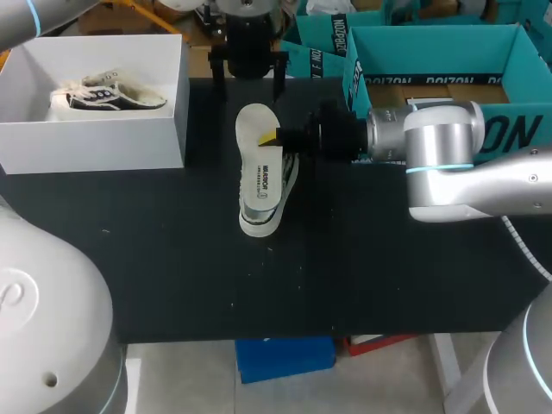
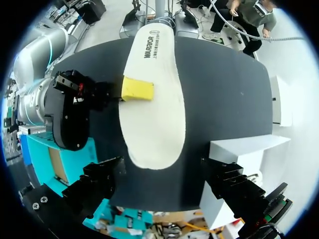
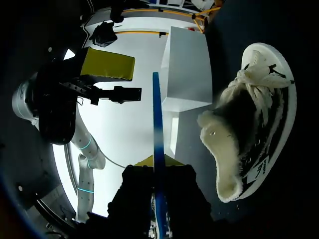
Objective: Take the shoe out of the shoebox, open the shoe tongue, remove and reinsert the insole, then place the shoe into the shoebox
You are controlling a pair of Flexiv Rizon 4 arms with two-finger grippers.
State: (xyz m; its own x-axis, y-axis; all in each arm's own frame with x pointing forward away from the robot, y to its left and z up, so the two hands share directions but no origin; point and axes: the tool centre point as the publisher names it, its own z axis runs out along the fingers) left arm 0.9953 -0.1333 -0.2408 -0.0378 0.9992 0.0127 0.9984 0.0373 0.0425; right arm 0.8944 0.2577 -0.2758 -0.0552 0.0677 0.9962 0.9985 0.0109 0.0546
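My right gripper (image 1: 278, 138) is shut on the side edge of a white insole (image 1: 256, 151) and holds it flat over the middle of the black table. In the left wrist view one yellow fingertip (image 2: 137, 88) lies on the insole (image 2: 154, 114). The right wrist view shows the insole (image 3: 157, 129) edge-on between the fingers. Under it a white shoe (image 1: 287, 177) with a black stripe stands on its sole, tongue spread (image 3: 249, 124). My left gripper (image 1: 248, 73) hangs open behind the insole, touching nothing. A second shoe (image 1: 108, 95) rests in the white shoebox (image 1: 95, 142) at the back left.
Open teal boxes (image 1: 431, 60) stand along the back right of the table, close behind my right arm. The shoebox wall (image 3: 187, 69) rises just to the left of the insole and shoe.
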